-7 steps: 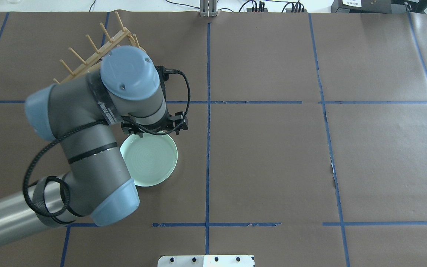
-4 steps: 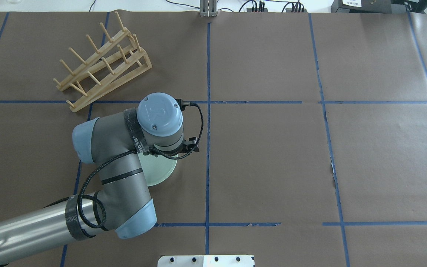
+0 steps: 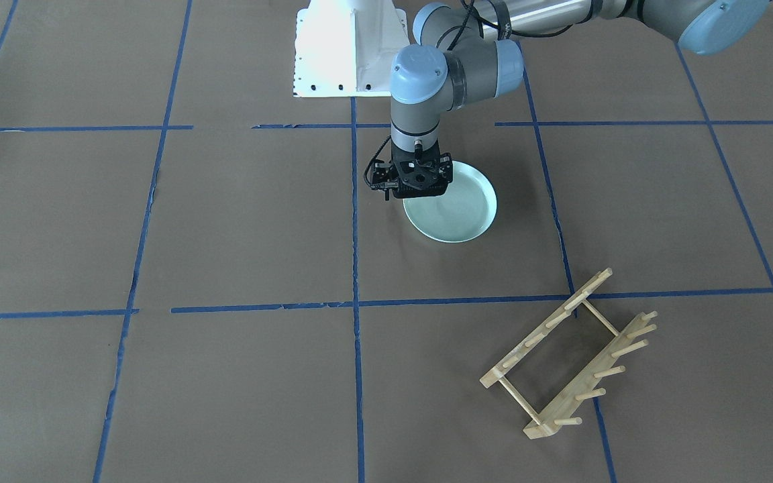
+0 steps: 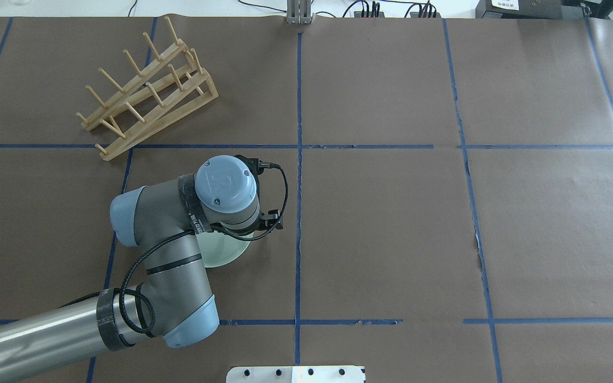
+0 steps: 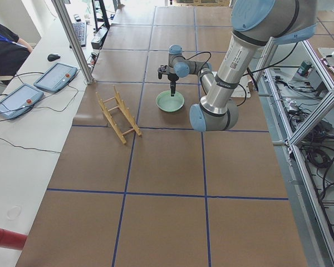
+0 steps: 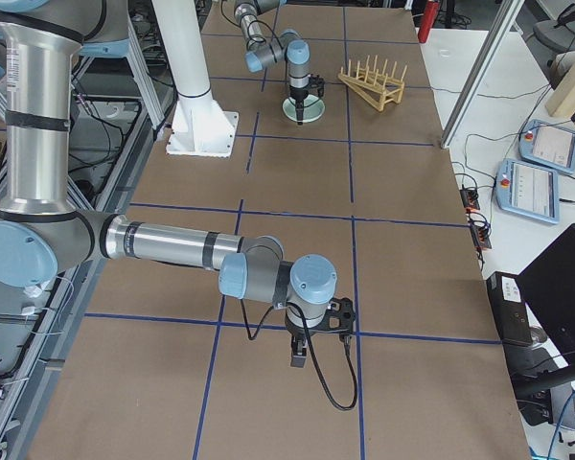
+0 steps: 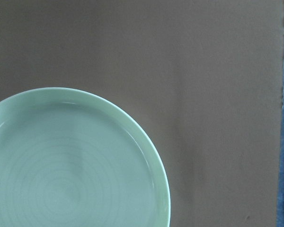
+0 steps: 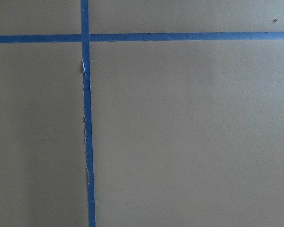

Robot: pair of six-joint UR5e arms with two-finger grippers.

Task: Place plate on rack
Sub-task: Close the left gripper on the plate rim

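Tabletop [image 3: 225,221] is brown paper with a blue tape grid; it carries one rack and one plate.

Two arms, two end effectors; only the left arm is near the task things.

Rack [image 3: 571,355]: one, light wood, two rails joined by crossbars, a row of upright pegs on each; it stands well apart from the plate; it looks light and would likely slide if bumped.

Plate [image 3: 457,208]: one, pale mint, lying flat on the tabletop near the centre line; judged stiff, glossy and so slippery, breakable, fairly weighty for a pinch; lying flat, only the raised rim offers a hold, one finger inside and one outside; held at the edge it would likely hang off-centre and could twist or slip, so a firm grip and slow carry are advised.

Left end effector [image 3: 415,181]: low over the plate's rim on the side toward the centre line; fingers wide open; any contact with the rim cannot be told.

Right end effector [image 6: 297,359]: far off over bare tabletop; opening cannot be told; nothing seen in it.
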